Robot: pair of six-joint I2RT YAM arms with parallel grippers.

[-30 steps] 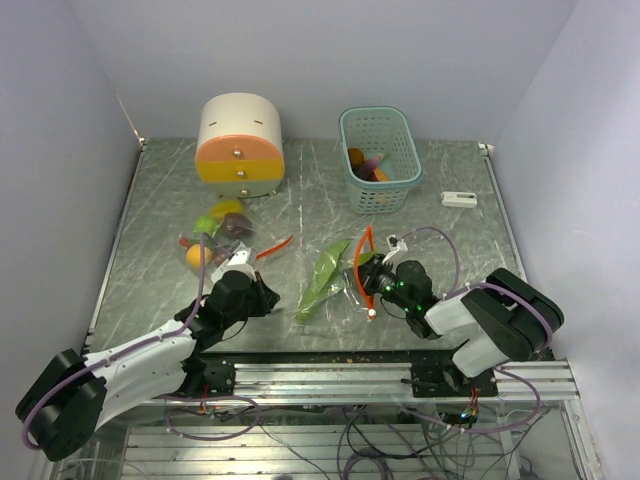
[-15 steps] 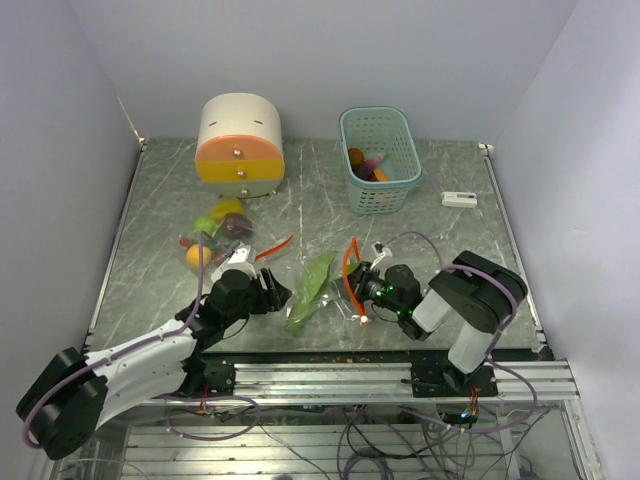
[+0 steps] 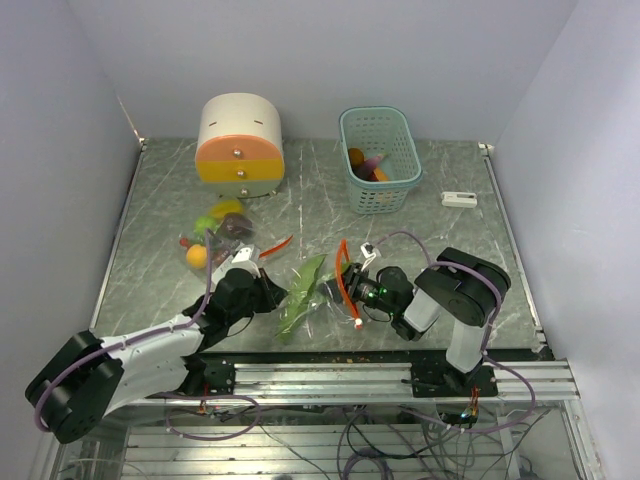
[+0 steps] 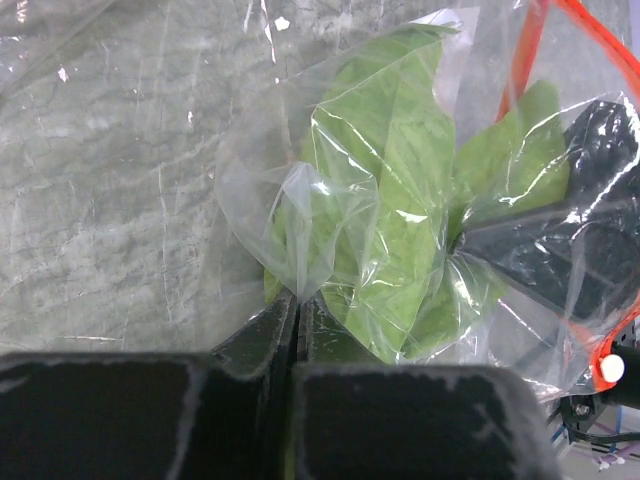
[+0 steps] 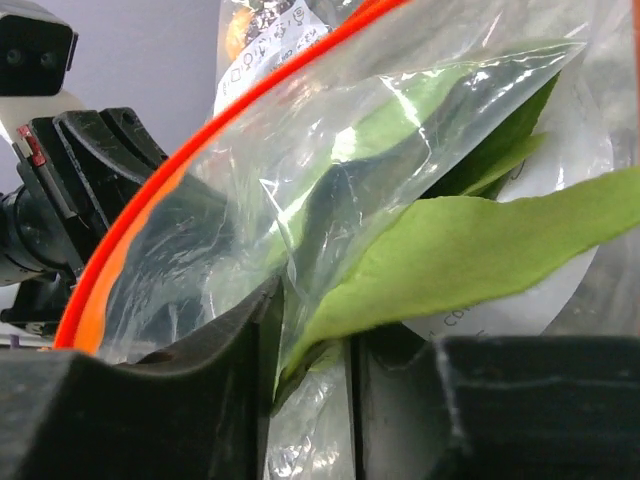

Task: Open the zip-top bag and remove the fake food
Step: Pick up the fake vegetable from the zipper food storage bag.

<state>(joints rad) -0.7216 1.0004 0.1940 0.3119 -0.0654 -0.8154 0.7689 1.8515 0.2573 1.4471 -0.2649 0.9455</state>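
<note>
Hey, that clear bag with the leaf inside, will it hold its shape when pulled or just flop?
Likely floppy: the bag is thin film, bunched where the left hand pinches it. Probably slippery, given its glossy highlights. The leaf inside looks flat and light, so it may slide rather than stiffen the bag.

The left arm (image 3: 140, 351) and right arm (image 3: 463, 343) are white shells on black joints, trailing lilac cables, with the left gripper (image 3: 271, 297) and right gripper (image 3: 349, 289) black.
</note>
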